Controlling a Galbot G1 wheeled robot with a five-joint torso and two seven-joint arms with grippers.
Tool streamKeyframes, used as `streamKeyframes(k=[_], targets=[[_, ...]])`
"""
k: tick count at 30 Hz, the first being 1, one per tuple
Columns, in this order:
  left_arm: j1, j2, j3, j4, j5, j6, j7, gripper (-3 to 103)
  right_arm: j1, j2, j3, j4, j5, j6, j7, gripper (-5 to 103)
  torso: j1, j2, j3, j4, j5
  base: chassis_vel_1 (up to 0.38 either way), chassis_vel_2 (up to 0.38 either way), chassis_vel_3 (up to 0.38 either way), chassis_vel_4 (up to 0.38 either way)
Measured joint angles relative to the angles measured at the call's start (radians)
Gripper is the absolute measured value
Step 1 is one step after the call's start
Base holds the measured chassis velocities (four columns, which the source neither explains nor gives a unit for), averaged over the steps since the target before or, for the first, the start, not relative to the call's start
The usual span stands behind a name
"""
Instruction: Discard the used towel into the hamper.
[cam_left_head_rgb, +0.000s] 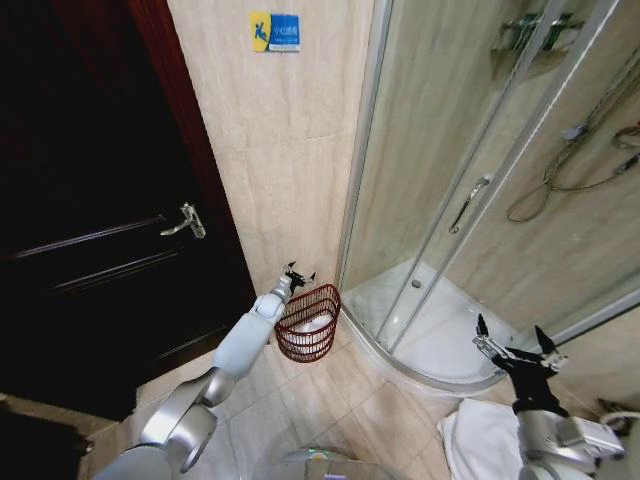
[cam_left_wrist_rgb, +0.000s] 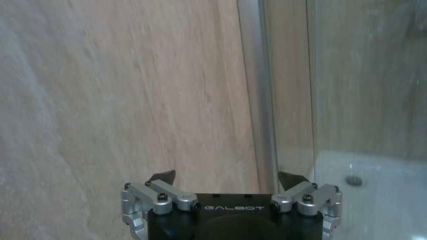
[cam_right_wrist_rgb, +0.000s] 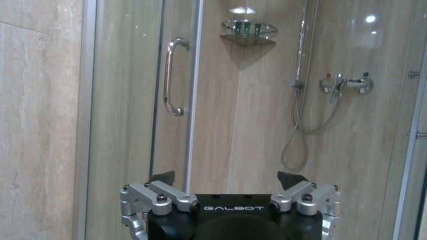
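The hamper (cam_left_head_rgb: 298, 346), a small round reddish-brown wire basket, stands on the floor tiles against the beige wall, beside the shower's corner. White towel fabric (cam_left_head_rgb: 318, 322) lies inside it. My left arm reaches forward, and my left gripper (cam_left_head_rgb: 297, 272) hangs open and empty just above the hamper's far left rim. In the left wrist view the left gripper (cam_left_wrist_rgb: 227, 178) points at the wall with its fingers spread. My right gripper (cam_left_head_rgb: 515, 338) is held up at the lower right, open and empty. The right wrist view has the right gripper (cam_right_wrist_rgb: 227, 177) facing the shower.
A dark wooden door (cam_left_head_rgb: 90, 220) with a lever handle (cam_left_head_rgb: 186, 221) fills the left. A curved glass shower enclosure (cam_left_head_rgb: 470, 200) with a raised white tray (cam_left_head_rgb: 440, 335) takes up the right. Another white cloth (cam_left_head_rgb: 482, 440) lies on the floor near my right arm.
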Motion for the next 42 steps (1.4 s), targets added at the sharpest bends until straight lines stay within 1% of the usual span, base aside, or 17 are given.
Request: streamKeyframes(k=[1,4,5,6,9,12,13,14,16,18,19,20,23,25,31,35,42], targets=[[0.0,0.0,0.0,0.0,0.0,0.0,0.0,100,0.0,0.0,0.0,0.0,0.0,0.0,0.0,100,0.0,0.0,0.0,0.0,0.0,0.0,0.0,0.0,0.0],[0.052,0.023,-0.024,-0.103,-0.044,-0.013,-0.019,100,-0.001,0.0,-0.003,0.0,0.002,0.001,0.0,100,0.0,0.0,0.0,0.0,0.0,0.0,0.0,0.0,0.0],[0.092,0.038,-0.048,-0.176,-0.064,-0.007,-0.031,100,-0.001,0.0,-0.005,0.0,0.003,0.001,0.0,100,0.0,0.0,0.0,0.0,-0.0001,0.0,0.0,0.0,0.0],[0.092,0.038,-0.048,-0.176,-0.064,-0.007,-0.031,100,-0.001,0.0,-0.005,0.0,0.003,0.001,0.0,100,0.0,0.0,0.0,0.0,-0.0001,0.0,0.0,0.0,0.0],[0.156,0.058,-0.092,-0.28,-0.093,0.01,-0.04,100,-0.001,0.0,-0.011,0.0,0.004,0.001,0.001,100,0.0,0.0,0.0,0.0001,0.0,0.0,0.0,0.0,0.0],[0.264,0.09,-0.176,-0.439,-0.13,0.024,-0.061,100,0.005,-0.004,-0.027,0.0,0.004,0.001,0.001,100,0.0,0.0,0.0,0.0003,-0.0002,0.0,0.0,0.0,0.0],[0.264,0.09,-0.176,-0.439,-0.13,0.024,-0.061,100,0.005,-0.004,-0.027,0.0,0.004,0.001,0.001,100,0.0,0.0,0.0,0.0003,-0.0002,0.0,0.0,0.0,0.0],[0.298,0.101,-0.211,-0.492,-0.142,0.027,-0.071,100,0.008,-0.007,-0.033,0.0,0.003,0.001,0.001,100,0.0,0.0,0.0,0.0003,0.0,0.0,0.0,0.0,0.0],[0.358,0.118,-0.269,-0.574,-0.161,0.029,-0.109,100,0.014,-0.011,-0.047,0.001,0.0,-0.002,0.001,100,0.0,0.0,0.0,0.0003,-0.0001,0.0,0.0,0.0,0.0],[0.372,0.121,-0.285,-0.593,-0.164,0.03,-0.123,100,0.015,-0.013,-0.05,0.002,0.0,-0.003,0.0,100,0.0,0.0,0.0,0.0003,-0.0002,0.0,0.0,0.0,0.0],[0.398,0.125,-0.314,-0.631,-0.164,0.034,-0.162,100,0.017,-0.016,-0.056,0.002,-0.002,-0.006,-0.003,100,0.0,0.0,0.0,0.0003,0.0,0.0,0.0,0.0,0.0],[0.398,0.125,-0.314,-0.631,-0.164,0.034,-0.162,100,0.017,-0.016,-0.056,0.002,-0.002,-0.006,-0.003,100,0.0,0.0,0.0,0.0003,0.0,0.0,0.0,0.0,0.0],[0.48,0.128,-0.386,-0.734,-0.166,0.051,-0.234,100,0.021,-0.028,-0.061,0.006,-0.013,-0.032,-0.02,100,0.0,0.0,0.0,-0.0003,0.0,0.0,0.0,0.0,0.0],[0.495,0.128,-0.399,-0.749,-0.166,0.053,-0.236,100,0.022,-0.031,-0.062,0.008,-0.014,-0.038,-0.021,100,0.0,0.0,0.0,-0.0001,-0.0001,0.0,0.0,0.0,0.0],[0.701,0.132,-0.578,-0.924,-0.213,0.072,-0.207,100,0.041,-0.058,-0.063,0.022,-0.015,-0.071,-0.021,100,0.0,0.0,0.0,0.0003,0.0,0.0,0.0,0.0,0.0],[0.783,0.115,-0.643,-0.987,-0.229,0.073,-0.202,100,0.046,-0.057,-0.07,0.031,-0.016,-0.075,-0.022,100,0.0,0.0,0.0,0.0004,0.0,0.0,0.0,0.0,0.0],[0.844,0.076,-0.688,-1.039,-0.216,0.089,-0.222,100,0.029,-0.024,-0.087,0.058,-0.033,-0.066,-0.05,100,0.0,0.0,0.0,0.0,-0.0001,0.0,0.0,0.0,0.0]])
